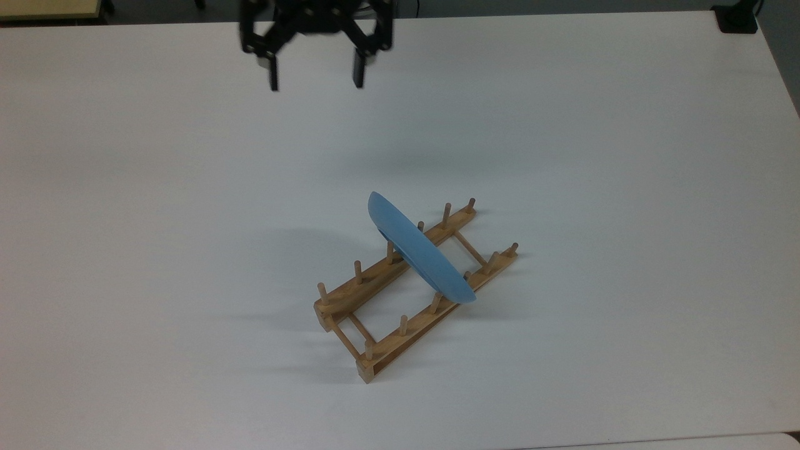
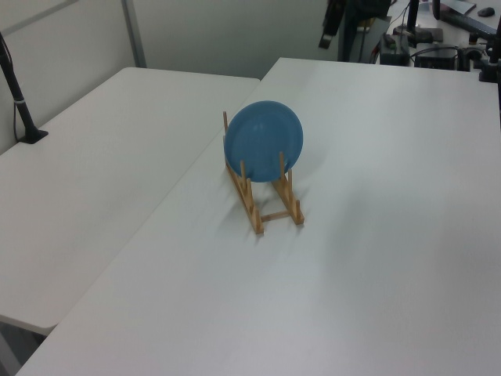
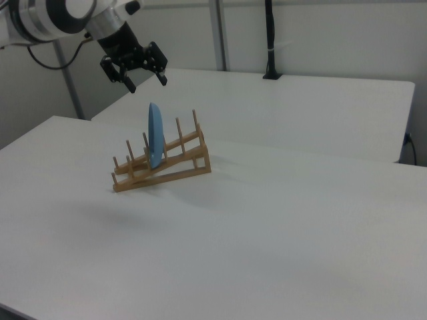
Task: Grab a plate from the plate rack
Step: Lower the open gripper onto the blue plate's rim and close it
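The light-blue plate (image 1: 417, 249) stands on edge in the wooden plate rack (image 1: 354, 295), held between pegs near the rack's middle. In the left view the plate (image 2: 264, 144) shows its round face above the rack (image 2: 263, 210). In the right view the plate (image 3: 155, 136) is seen edge-on in the rack (image 3: 175, 167). My gripper (image 1: 316, 77) hangs open and empty over the table's far edge, well away from the plate. In the right view my gripper (image 3: 147, 81) is above the plate, toward the right view's left.
A second white table (image 2: 102, 157) adjoins this one on the left view's left, with a black post (image 2: 19, 100) on it. A black base (image 1: 737, 19) sits at the top view's upper right corner. Bare tabletop (image 1: 187, 219) surrounds the rack.
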### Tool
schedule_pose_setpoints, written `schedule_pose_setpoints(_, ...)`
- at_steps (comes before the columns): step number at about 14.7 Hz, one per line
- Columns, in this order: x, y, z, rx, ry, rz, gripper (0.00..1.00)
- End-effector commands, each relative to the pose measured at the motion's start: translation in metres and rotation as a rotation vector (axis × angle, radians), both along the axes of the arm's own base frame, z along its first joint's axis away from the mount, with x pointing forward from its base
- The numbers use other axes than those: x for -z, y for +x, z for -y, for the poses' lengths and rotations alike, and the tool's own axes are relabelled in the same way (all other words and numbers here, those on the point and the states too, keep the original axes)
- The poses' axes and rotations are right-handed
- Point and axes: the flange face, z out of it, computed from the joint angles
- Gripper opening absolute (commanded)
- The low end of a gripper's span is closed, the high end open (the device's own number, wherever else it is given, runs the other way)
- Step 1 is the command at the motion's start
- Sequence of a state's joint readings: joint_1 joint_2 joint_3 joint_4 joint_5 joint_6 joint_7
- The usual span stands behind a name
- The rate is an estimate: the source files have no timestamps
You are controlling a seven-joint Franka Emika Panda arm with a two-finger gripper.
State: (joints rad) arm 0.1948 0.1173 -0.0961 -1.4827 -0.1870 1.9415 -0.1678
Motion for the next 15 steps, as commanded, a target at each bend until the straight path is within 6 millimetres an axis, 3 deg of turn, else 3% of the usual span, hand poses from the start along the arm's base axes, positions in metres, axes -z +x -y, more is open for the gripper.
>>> schedule_pose_setpoints(1,0.027,0.028,-0.045,-0.033,-0.114,0.117,0.89)
schedule_pose_setpoints(4,0.077,0.047,-0.084,-0.037,-0.208,0.125,0.84)
schedule_pose_setpoints(6,0.095,0.057,-0.095,-0.016,-0.234,0.176,0.83)
schedule_pose_setpoints(9,0.102,0.056,-0.108,-0.014,-0.245,0.19,0.72)
schedule_pose_setpoints(15,0.121,0.061,-0.114,-0.04,-0.298,0.175,0.55)
